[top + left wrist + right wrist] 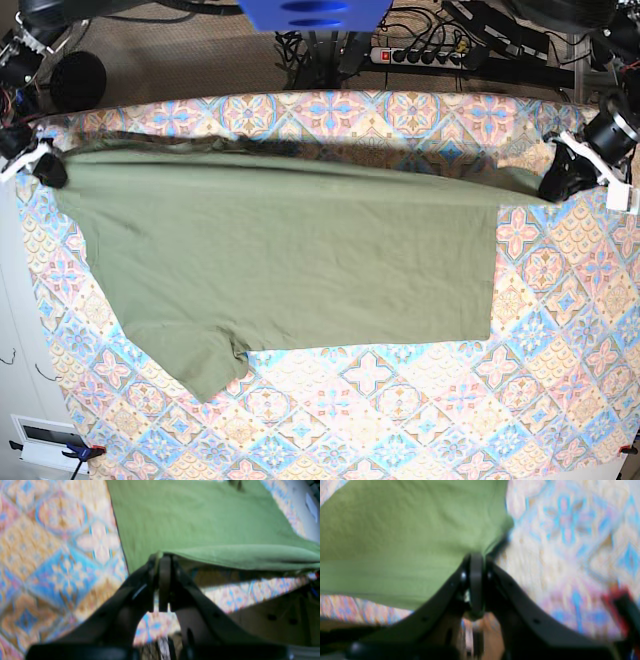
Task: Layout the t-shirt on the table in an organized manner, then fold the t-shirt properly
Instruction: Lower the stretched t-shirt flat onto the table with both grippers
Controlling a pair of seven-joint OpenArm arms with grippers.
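Observation:
The olive-green t-shirt (290, 260) is stretched wide across the far half of the table (420, 400), its far edge lifted and taut between both grippers. One sleeve (205, 365) lies toward the near left. In the base view my left gripper (553, 185) is at the far right, shut on the shirt's corner. My right gripper (45, 168) holds the opposite corner at the far left. The left wrist view shows the left gripper (162, 557) pinching the t-shirt (200, 520) edge above the table (50, 555). The right gripper (476, 557) likewise pinches the t-shirt (395, 542) over the table (570, 542).
Beyond the table's far edge lie a power strip (420, 55) with cables and a blue mount (313, 12). A red clamp (617, 597) shows at the right wrist view's lower right. A white box (45, 440) sits off the table's near left corner.

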